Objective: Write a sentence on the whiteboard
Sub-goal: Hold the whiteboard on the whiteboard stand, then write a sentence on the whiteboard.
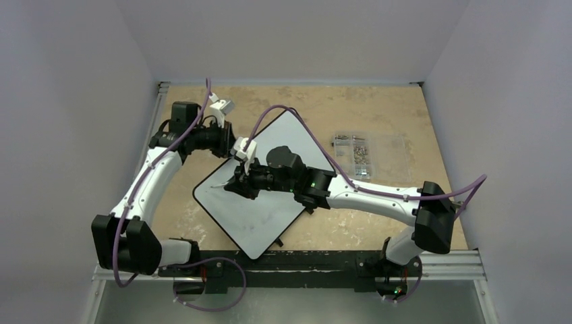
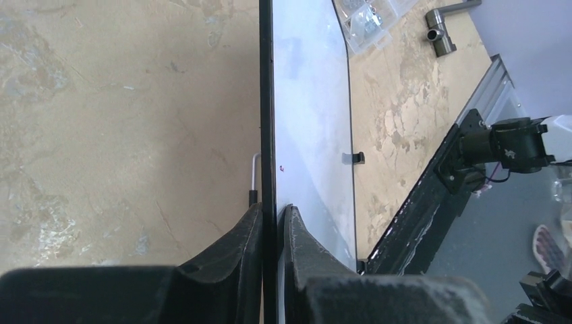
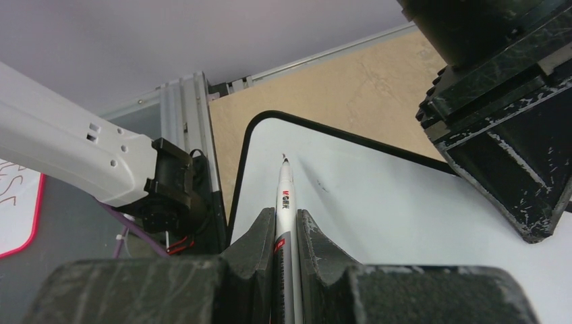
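Whiteboard point(image 1: 256, 216) was clamped at its rim by left hand point(image 2: 273, 210) for steadiness; right hand point(image 3: 284, 214) clamped marker pen point(image 3: 284, 192) for writing.

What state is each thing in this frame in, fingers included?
left fingers: shut on the black rim of the whiteboard.
right fingers: shut on the marker.
marker: uncapped, tip pointing at the board; contact cannot be told.
whiteboard: held up at a tilt by the left gripper, almost blank, with one small red mark.
compartment box: clear, with small metal parts inside; lid state unclear.
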`<state>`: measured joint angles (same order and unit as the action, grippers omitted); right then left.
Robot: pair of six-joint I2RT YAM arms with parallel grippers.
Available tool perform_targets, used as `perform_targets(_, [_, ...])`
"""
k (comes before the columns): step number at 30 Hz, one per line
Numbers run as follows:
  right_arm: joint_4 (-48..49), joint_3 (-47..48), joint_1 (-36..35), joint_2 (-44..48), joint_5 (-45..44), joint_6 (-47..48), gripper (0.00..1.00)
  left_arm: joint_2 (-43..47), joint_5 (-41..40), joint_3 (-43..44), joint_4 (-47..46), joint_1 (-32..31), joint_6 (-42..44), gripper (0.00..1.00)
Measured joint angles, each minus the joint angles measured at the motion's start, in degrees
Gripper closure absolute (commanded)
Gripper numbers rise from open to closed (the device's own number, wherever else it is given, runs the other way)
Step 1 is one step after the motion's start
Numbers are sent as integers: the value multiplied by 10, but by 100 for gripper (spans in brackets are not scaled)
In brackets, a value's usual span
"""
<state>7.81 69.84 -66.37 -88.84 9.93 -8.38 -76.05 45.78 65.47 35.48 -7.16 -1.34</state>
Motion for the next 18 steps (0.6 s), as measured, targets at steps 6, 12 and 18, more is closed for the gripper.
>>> perform_targets(6, [0, 0, 0, 0, 0, 1, 100, 39, -22, -17, -20, -22, 12, 100])
perform_targets(12, [5, 0, 0, 0, 0, 1, 100, 44, -31, -19, -21, -27, 12, 100])
perform_targets(18, [20, -17, 0, 1, 0, 0, 100, 45, -36, -21, -24, -27, 16, 100])
